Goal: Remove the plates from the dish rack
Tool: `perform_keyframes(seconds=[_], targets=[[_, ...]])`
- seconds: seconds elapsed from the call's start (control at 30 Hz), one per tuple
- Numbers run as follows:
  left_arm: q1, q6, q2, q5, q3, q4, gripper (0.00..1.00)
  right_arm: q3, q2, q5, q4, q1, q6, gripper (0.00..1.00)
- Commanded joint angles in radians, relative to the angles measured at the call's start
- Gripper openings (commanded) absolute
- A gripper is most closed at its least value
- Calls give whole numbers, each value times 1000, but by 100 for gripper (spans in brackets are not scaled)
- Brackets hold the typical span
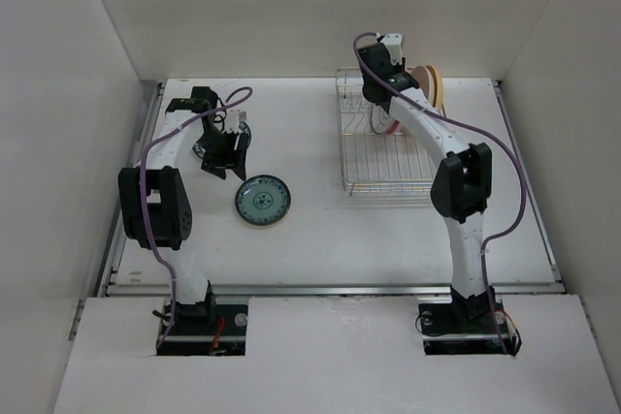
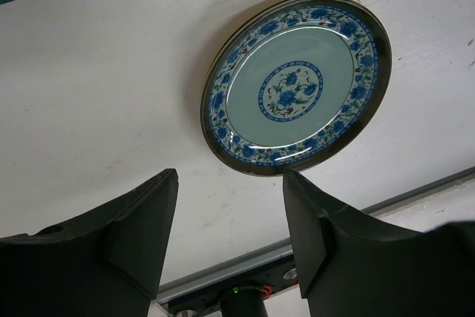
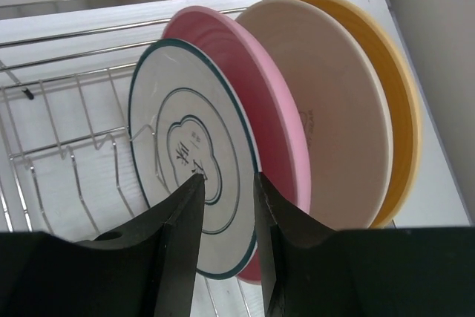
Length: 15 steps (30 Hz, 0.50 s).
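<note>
White table [image 1: 388, 239]; plain white walls [image 1: 291, 7] around.

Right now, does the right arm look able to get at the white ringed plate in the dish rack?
Probably yes: the white ringed plate stands frontmost, nothing before it, and the jaws of the right gripper straddle its rim.

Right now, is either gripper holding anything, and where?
Left gripper: nothing. Right gripper is at the rim of the white plate; whether it grips cannot be told.

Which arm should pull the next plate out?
Right. The right fingers bracket the rim of the white ringed plate in the silver wire rack; the left fingers hang open over the white table.
</note>
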Motion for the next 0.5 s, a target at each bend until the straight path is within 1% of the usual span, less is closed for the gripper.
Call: perform_keyframes(seconds=[0.0,0.2,0.23,0.27,0.37,0.4,0.43,0.47], targets=[[4,-5,-8,17,14,-28,56,-5,-16,58,-4,-17,21,38],[4,-5,-8,17,14,-37,56,-28,-7,58,-13,-27,47,38],[4,-5,-8,17,14,-37,56,-28,-7,58,-13,-40,56,41],[4,-5,-8,17,14,-37,56,-37,-7,37,-13,-49,56,43],[4,-5,-8,17,14,-37,56,-37,3,-44,-13,-60,65,43],[4,-5,-8,17,14,-37,56,-37,3,-121,-13,-73,91,41],[4,-5,-8,17,14,-37,56,-37,3,-153,-13,-87,91,41],[4,-5,-8,17,14,-37,56,-51,3,-184,-13,-87,102,36]])
